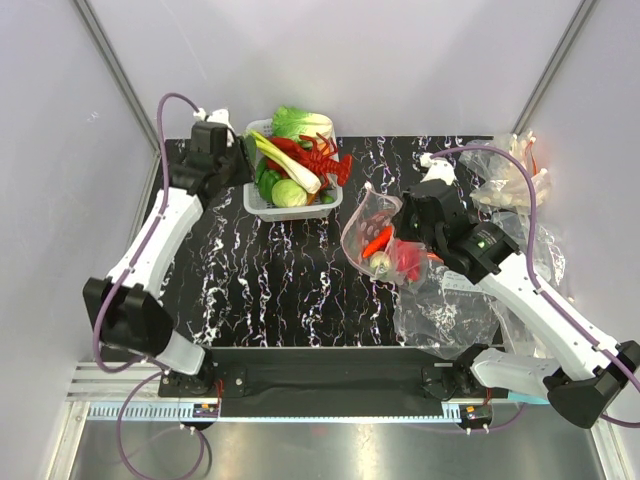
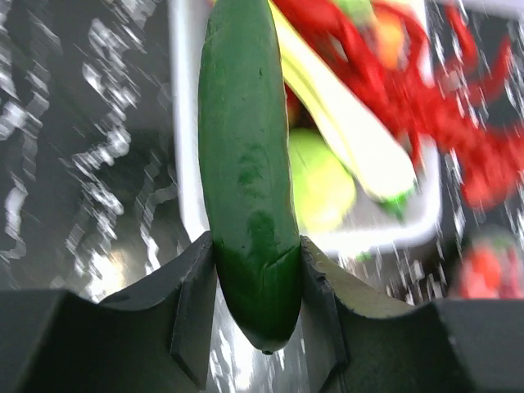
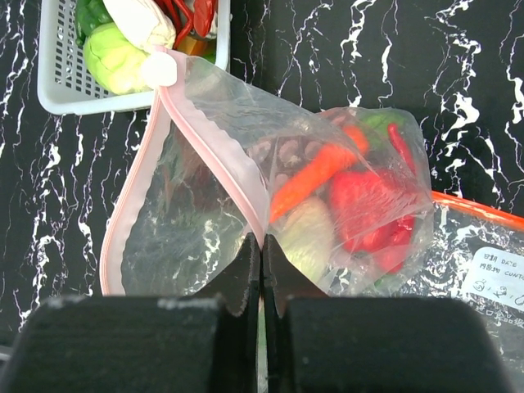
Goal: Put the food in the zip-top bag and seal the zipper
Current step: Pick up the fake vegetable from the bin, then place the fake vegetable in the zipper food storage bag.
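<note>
Your R gripper (image 3: 260, 264) is clamped on the zipper (image 3: 211, 155) of the bag (image 3: 205, 106), low centre in the wrist view. The bag's mouth gapes open centre-right of the top view, w/ a red pepper (image 3: 364, 205) + other food inside. Further back, your L gripper (image 2: 255, 278) grips a green piece (image 2: 246, 164) at the left rim of the basket (image 1: 252, 200), upper centre, w/ lobster (image 1: 325, 160), leek (image 1: 290, 165) and cabbage (image 1: 300, 122) in it.

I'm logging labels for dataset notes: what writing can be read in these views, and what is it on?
"DATE": first line of the white label on the clear bag with an orange strip, after characters too blurred to read.
"CONTE": second line of the same label, cut off by the frame edge.
Handwriting below that: unreadable.
Cucumber, zip-top bag, basket: no text visible.
</note>
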Motion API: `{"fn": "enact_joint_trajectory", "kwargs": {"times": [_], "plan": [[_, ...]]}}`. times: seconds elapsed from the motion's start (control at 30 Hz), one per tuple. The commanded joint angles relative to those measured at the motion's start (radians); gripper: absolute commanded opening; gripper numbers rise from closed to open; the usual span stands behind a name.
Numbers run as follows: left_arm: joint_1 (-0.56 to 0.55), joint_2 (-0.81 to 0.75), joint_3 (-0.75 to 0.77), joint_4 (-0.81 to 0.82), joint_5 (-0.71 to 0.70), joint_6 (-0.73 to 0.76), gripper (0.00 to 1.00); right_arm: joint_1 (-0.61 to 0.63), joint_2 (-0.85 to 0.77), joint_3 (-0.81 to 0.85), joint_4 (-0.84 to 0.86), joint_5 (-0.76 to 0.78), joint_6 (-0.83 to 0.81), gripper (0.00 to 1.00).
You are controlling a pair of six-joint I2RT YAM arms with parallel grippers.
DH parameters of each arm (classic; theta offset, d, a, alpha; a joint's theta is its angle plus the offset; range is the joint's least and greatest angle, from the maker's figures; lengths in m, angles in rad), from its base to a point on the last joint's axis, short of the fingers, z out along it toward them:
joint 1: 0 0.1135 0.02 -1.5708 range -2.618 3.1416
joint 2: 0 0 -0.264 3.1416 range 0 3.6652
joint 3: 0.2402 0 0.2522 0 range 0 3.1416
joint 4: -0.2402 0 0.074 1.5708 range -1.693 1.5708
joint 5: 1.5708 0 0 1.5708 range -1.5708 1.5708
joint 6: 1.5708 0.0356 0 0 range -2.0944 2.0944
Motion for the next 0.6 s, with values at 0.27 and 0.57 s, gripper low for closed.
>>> {"fn": "enact_joint_trajectory", "kwargs": {"times": [0.27, 0.57], "plan": [[-0.330, -0.386, -0.213, 0.097, 0.301, -0.024, 0.26, -0.005, 0.008, -0.031, 0.080, -0.034, 0.001, 0.00], [-0.388, -0.488, -0.317, 0.077, 0.450, 0.012, 0.27, -0.005, 0.030, -0.040, 0.115, -0.080, 0.014, 0.00]]}}
